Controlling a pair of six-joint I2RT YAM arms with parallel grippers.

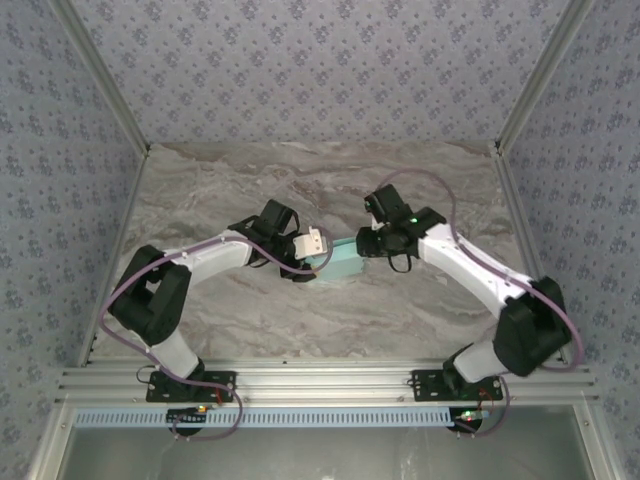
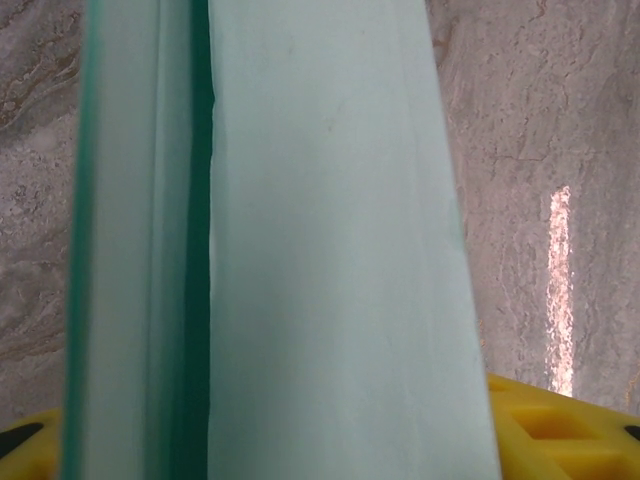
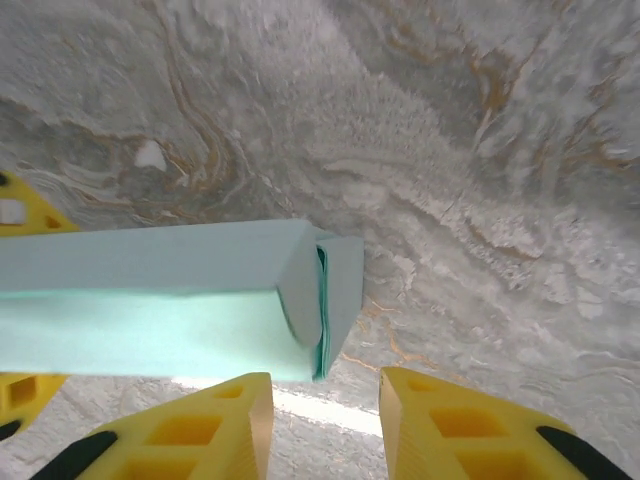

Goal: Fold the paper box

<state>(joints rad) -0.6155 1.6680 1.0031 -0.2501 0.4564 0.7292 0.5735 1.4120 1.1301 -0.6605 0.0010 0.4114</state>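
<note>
The paper box (image 1: 340, 262) is a light cyan, long rectangular box lying across the middle of the marble table (image 1: 330, 180). In the left wrist view the paper box (image 2: 330, 250) runs up the frame between my yellow fingers (image 2: 570, 425). My left gripper (image 1: 320, 254) is shut on its left end. In the right wrist view the paper box (image 3: 150, 300) shows its right end, where a tucked flap stands slightly ajar. My right gripper (image 3: 325, 425) sits just short of that end, open, with nothing between its fingers. In the top view my right gripper (image 1: 366, 246) is at the box's right end.
Patterned walls with metal corner posts (image 1: 520, 110) close in the table on three sides. The aluminium rail (image 1: 320, 385) carrying both arm bases runs along the near edge. Bare marble lies beyond and in front of the box.
</note>
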